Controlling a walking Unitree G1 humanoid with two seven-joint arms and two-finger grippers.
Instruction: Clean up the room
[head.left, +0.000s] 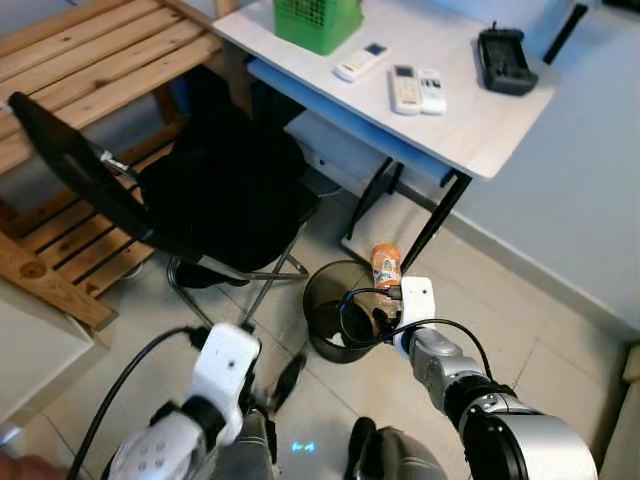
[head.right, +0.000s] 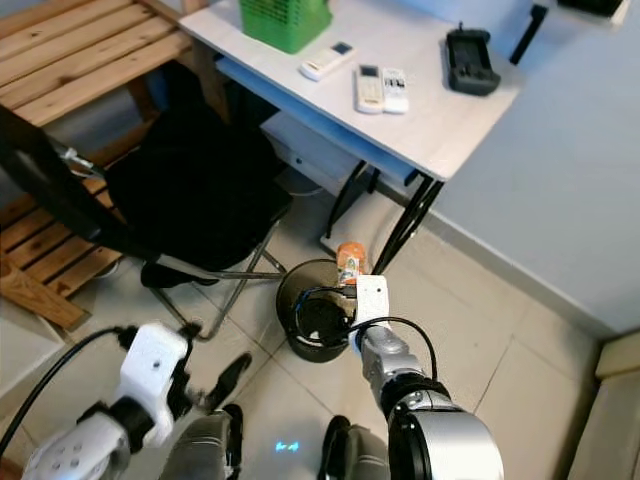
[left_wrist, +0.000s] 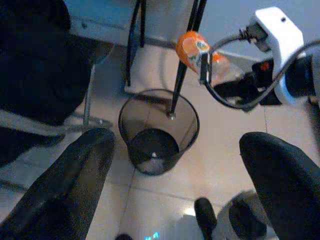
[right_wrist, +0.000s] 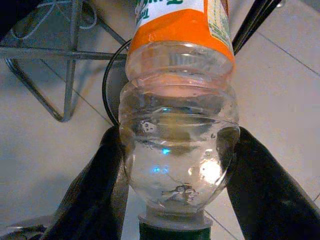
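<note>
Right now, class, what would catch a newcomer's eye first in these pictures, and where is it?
The clear plastic bottle with the orange label stands out first, clamped in the right claw just above the far rim of the black mesh bin on the tiled floor. Next comes the green basket on the white desk, with three remotes beside it. The left claw hangs open nearby.

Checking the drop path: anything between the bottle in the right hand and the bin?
Nothing visible. The right hand holds the bottle at the far rim of the black mesh bin, whose mouth is open. The desk leg stands just beyond the bin, off the path.
</note>
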